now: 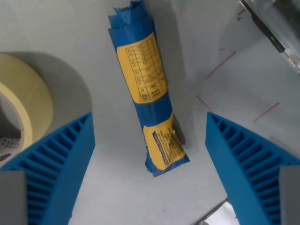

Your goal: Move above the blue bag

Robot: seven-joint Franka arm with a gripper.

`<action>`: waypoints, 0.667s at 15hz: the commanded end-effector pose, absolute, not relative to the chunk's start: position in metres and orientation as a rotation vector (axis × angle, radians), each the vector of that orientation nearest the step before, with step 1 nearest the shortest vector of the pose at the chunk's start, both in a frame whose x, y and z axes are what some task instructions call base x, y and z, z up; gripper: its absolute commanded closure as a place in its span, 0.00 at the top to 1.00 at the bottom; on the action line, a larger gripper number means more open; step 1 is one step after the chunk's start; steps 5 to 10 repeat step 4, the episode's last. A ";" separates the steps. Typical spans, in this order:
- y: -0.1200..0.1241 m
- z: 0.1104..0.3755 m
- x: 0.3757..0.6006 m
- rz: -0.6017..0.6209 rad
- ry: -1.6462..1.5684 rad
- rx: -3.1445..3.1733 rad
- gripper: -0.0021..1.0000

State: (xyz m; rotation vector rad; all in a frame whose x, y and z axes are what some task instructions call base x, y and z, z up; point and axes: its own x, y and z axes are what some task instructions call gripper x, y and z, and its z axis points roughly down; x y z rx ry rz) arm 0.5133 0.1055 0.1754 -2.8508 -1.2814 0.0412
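Note:
A long blue bag (147,89) with yellow printed labels lies on the grey table, running from the top centre down toward the lower middle of the wrist view. My gripper (150,154) hangs above its lower end, open. One ribbed blue finger (56,159) stands at the wrist view's left and the other finger (248,159) at the wrist view's right, with the bag's lower end between them and nothing held.
A roll of cream tape (23,101) sits at the wrist view's left edge, close to the left finger. Thin red lines (220,65) mark the table at the right. A clear plastic edge (276,28) crosses the top right corner.

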 end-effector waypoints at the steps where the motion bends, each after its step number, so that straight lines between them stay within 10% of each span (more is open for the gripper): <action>1: 0.106 0.172 0.504 -0.136 -1.391 -2.848 1.00; 10: 0.106 0.171 0.503 -0.139 -1.369 -2.858 1.00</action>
